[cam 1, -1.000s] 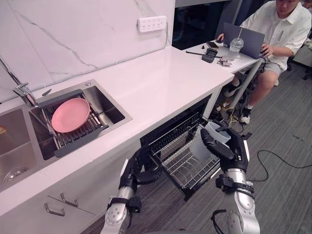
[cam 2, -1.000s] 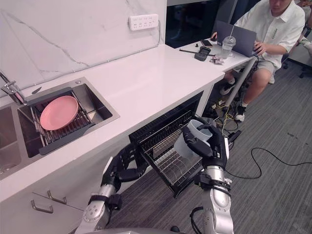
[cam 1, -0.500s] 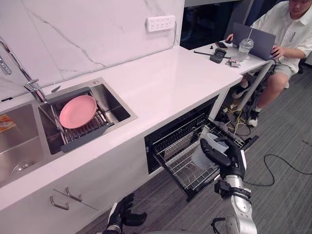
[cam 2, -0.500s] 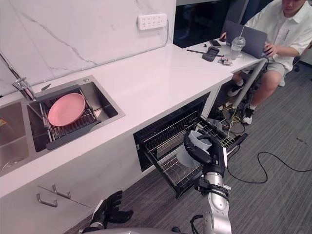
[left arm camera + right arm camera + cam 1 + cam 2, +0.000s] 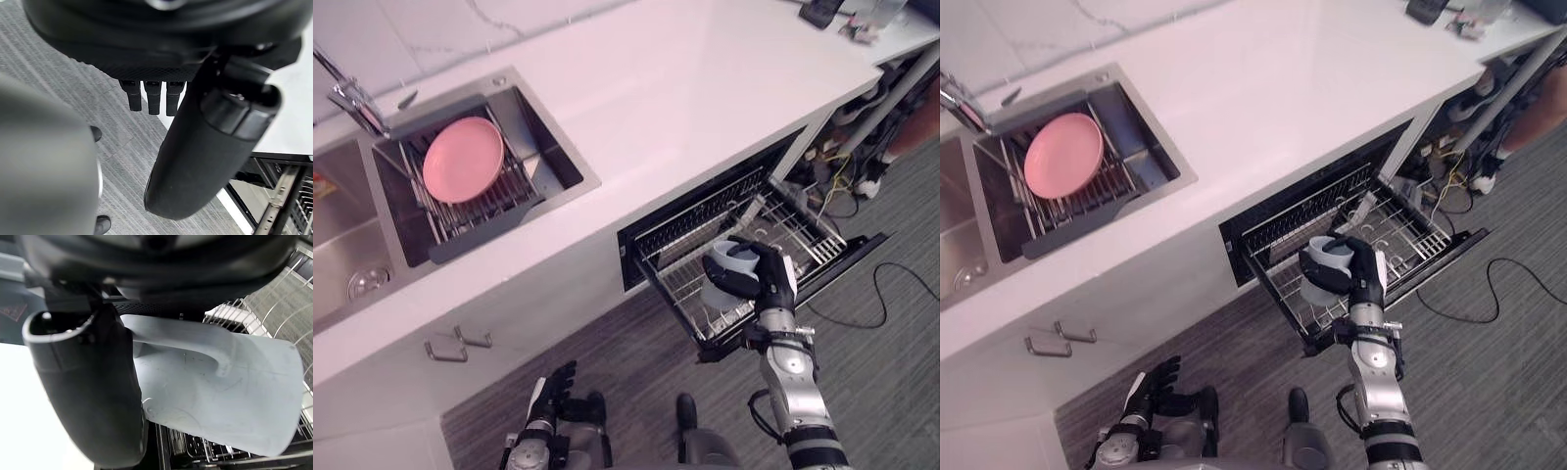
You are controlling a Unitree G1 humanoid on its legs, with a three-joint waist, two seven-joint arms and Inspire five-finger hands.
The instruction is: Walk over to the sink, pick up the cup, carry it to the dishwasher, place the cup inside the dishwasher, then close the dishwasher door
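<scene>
A pale grey cup with a handle is clasped in my right hand, whose thumb and fingers curl round it. The cup hangs just above the front of the pulled-out wire rack of the dishwasher, whose front panel has slid out with the rack. The right wrist view has the cup against my thumb with the rack wires behind. My left hand hangs low by my side over the floor with straight fingers and holds nothing.
On the drying rack in the steel sink lies a pink plate, with the tap behind it. The white counter runs above the dishwasher. Cupboard handles sit under the sink. Cables trail on the grey floor.
The camera has tipped downward. My right hand has carried the cup lower, over the front of the rack. My left arm has dropped from beside the rack to my side.
</scene>
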